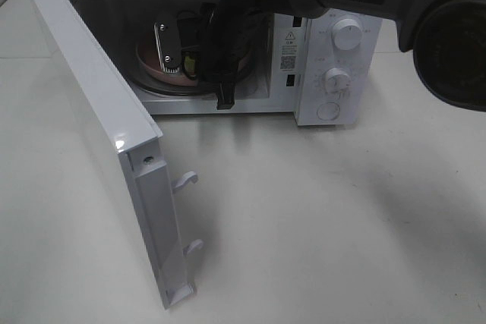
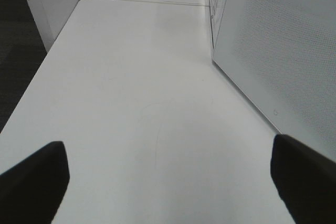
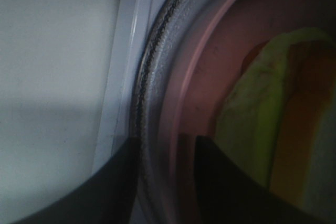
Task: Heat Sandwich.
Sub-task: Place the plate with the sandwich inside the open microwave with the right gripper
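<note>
Reaching deep into the open microwave (image 1: 334, 51), the right hand (image 3: 167, 145) is down at the edge of the pink plate (image 3: 210, 77). One finger is outside the rim and one is inside, with a gap between them. I cannot tell if they pinch the plate or are loose from it. The sandwich (image 3: 262, 129) lies on that plate, and the plate sits on the round glass tray (image 3: 157, 51) inside the microwave. The left hand (image 2: 168, 148) is spread wide and holds nothing. It hangs over the white counter (image 2: 131, 77), beside the microwave's outer wall. The door (image 1: 99, 134) stands wide open.

I think this is the putting-in step, and it looks almost done. Next, the right hand needs to be loose from the rim and come straight out, without dragging the plate off the tray. Then the door must be pushed shut and a knob (image 1: 348, 34) turned to start the heat.
</note>
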Controlling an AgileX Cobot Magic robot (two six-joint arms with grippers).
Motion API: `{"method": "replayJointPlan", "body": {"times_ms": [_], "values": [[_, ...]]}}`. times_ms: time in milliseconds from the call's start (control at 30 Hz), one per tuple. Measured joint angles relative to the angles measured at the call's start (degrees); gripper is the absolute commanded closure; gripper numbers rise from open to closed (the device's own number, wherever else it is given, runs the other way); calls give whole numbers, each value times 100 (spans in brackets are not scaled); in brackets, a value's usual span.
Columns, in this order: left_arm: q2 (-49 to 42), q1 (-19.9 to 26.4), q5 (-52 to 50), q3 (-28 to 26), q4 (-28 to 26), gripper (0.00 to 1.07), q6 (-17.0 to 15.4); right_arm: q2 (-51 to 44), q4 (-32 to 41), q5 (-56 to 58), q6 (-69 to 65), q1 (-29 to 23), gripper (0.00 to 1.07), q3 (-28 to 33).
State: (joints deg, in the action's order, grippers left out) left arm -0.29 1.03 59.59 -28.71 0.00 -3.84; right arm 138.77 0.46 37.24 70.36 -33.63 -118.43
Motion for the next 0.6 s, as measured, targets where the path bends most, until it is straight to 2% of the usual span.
{"method": "replayJointPlan", "body": {"times_ms": [33,67,133,167,267,600], "values": [[0,0,0,0,0,9,0,0,0,0,-115,0,48,0],[0,0,0,0,0,9,0,0,0,0,-160,0,44,0],[0,0,0,0,0,9,0,0,0,0,-195,0,40,0],[0,0,0,0,0,9,0,0,0,0,-286,0,34,0],[0,0,0,0,0,9,0,0,0,0,-516,0,27,0],[0,0,0,0,0,9,0,-86,0,-52,-911,0,29,166]]}}
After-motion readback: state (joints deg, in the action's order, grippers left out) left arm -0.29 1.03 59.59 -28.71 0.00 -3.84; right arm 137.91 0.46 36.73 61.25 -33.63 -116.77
